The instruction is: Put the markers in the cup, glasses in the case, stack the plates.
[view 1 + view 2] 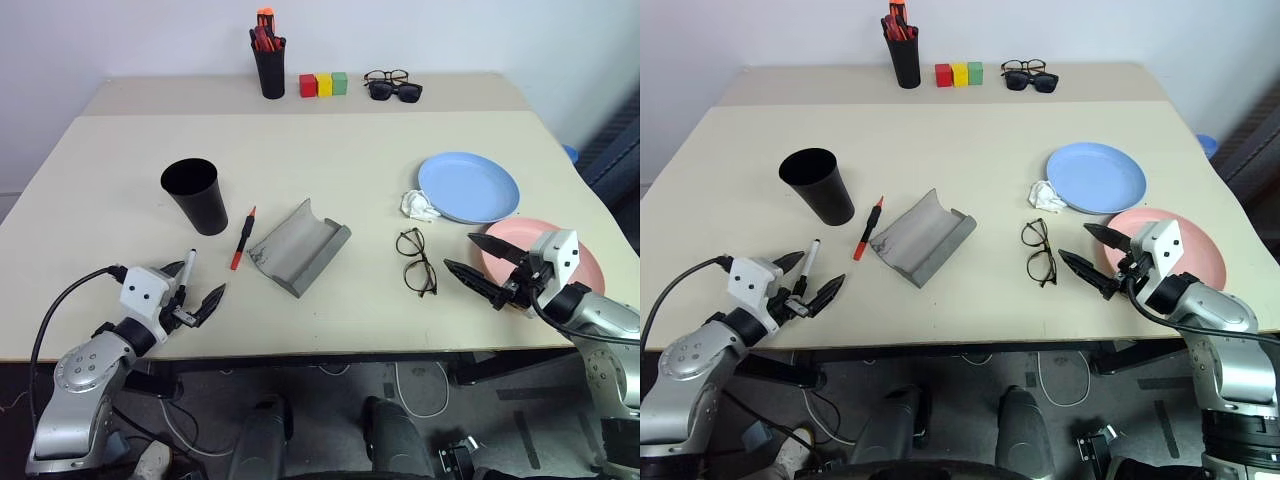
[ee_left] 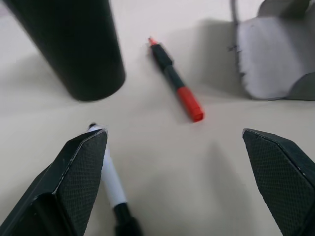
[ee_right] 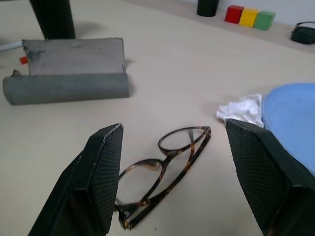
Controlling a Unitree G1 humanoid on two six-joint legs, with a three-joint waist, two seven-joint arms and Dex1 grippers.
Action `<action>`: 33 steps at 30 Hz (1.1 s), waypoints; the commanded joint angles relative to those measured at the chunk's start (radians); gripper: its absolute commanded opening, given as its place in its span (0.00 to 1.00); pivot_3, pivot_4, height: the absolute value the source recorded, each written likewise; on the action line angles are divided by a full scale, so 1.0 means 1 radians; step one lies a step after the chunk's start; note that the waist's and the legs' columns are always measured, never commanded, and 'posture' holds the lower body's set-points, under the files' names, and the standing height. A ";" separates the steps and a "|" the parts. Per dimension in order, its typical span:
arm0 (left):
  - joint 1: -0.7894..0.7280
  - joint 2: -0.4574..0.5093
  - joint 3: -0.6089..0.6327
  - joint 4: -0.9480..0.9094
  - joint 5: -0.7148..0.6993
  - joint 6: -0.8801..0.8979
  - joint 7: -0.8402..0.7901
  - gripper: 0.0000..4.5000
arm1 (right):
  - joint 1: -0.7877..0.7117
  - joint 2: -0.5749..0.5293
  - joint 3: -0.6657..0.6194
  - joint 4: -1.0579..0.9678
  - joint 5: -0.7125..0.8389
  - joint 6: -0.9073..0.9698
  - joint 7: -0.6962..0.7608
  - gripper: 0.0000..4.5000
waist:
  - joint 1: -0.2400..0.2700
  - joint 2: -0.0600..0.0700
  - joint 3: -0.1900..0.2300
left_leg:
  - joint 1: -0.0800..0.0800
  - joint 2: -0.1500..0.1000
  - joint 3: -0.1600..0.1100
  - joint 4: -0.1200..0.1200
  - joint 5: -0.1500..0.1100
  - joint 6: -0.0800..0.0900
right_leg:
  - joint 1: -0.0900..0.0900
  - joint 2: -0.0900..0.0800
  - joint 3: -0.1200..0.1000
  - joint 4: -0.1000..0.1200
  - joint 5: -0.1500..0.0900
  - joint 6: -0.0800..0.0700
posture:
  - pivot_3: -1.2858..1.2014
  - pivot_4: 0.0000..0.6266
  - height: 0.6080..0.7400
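The black cup point(image 1: 196, 195) stands upright at the left. A red marker point(image 1: 243, 238) lies between it and the open grey case point(image 1: 298, 246). A white marker with a dark end point(image 2: 110, 182) lies on the table beside one finger of my left gripper point(image 1: 197, 290), which is open and holds nothing. The thin-framed glasses point(image 1: 416, 261) lie folded shut right of the case. Just right of them my right gripper point(image 1: 460, 252) is open and empty, hovering over the near edge of the pink plate point(image 1: 545, 255). The blue plate point(image 1: 468, 187) sits behind it.
A crumpled white tissue point(image 1: 418, 206) lies against the blue plate's left rim. At the far edge stand a black pen holder point(image 1: 270, 65) with red and orange pens, three coloured blocks point(image 1: 323, 84) and dark sunglasses point(image 1: 395, 90).
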 commanded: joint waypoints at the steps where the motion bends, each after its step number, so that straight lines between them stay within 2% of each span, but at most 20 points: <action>1: -0.018 0.010 0.029 -0.029 -0.058 0.049 -0.011 1.00 | -0.077 -0.053 0.019 -0.015 0.066 -0.002 0.127 0.75 | -0.001 0.000 0.000 | 0.000 0.000 0.000 0.000 0.000 0.000 | 0.000 0.000 0.000 0.000 0.000 0.000 | 0.52 0.24 1.00; 5: -0.044 0.026 0.079 -0.100 -0.208 0.262 0.012 1.00 | -0.191 -0.109 0.087 -0.035 0.132 0.066 0.265 0.75 | -0.001 0.001 0.001 | 0.001 0.000 -0.001 0.000 0.002 0.002 | 0.000 0.000 0.000 0.002 0.000 0.000 | 0.52 0.24 1.00; 10: -0.103 0.065 0.131 -0.192 -0.298 0.546 0.148 1.00 | -0.262 -0.132 0.163 -0.030 0.134 0.101 0.354 0.75 | 0.005 0.000 0.001 | 0.001 0.001 -0.002 0.000 0.002 0.002 | 0.000 0.001 0.000 0.003 0.000 0.000 | 0.52 0.24 1.00; 16: -0.241 0.069 0.153 -0.310 -0.407 0.825 0.307 1.00 | -0.282 -0.110 0.202 -0.022 0.104 0.084 0.358 0.75 | 0.005 -0.001 0.001 | 0.001 0.000 -0.001 0.001 0.006 -0.004 | 0.001 0.001 0.000 0.004 0.000 0.001 | 0.52 0.24 1.00; 20: -0.412 0.074 0.124 -0.315 -0.485 1.076 0.379 1.00 | -0.289 -0.089 0.205 -0.009 0.092 0.062 0.346 0.75 | 0.003 -0.001 0.001 | 0.002 0.000 -0.003 0.001 0.008 -0.008 | 0.001 0.001 0.000 0.007 0.000 0.001 | 0.52 0.24 1.00; 22: -0.471 0.094 0.075 -0.307 -0.467 1.123 0.387 1.00 | -0.296 -0.080 0.205 0.004 0.082 0.048 0.339 0.75 | 0.002 -0.002 0.001 | 0.003 0.000 -0.003 0.001 0.009 -0.008 | 0.002 0.001 0.000 0.008 0.000 0.001 | 0.52 0.24 1.00; 29: -0.615 -0.016 0.070 -0.249 -0.399 1.321 0.515 1.00 | -0.295 -0.065 0.196 0.031 0.056 0.007 0.306 0.75 | 0.002 -0.003 0.002 | 0.005 0.000 -0.004 0.000 0.010 -0.009 | 0.002 0.002 0.000 0.009 0.000 0.001 | 0.52 0.24 1.00; 33: -0.694 -0.061 0.059 -0.213 -0.332 1.364 0.557 1.00 | -0.262 -0.071 0.176 0.003 0.064 0.011 0.287 0.75 | 0.004 -0.004 0.003 | 0.005 0.000 -0.004 0.000 0.010 -0.010 | 0.003 0.003 0.000 0.008 0.000 0.001 | 0.52 0.24 1.00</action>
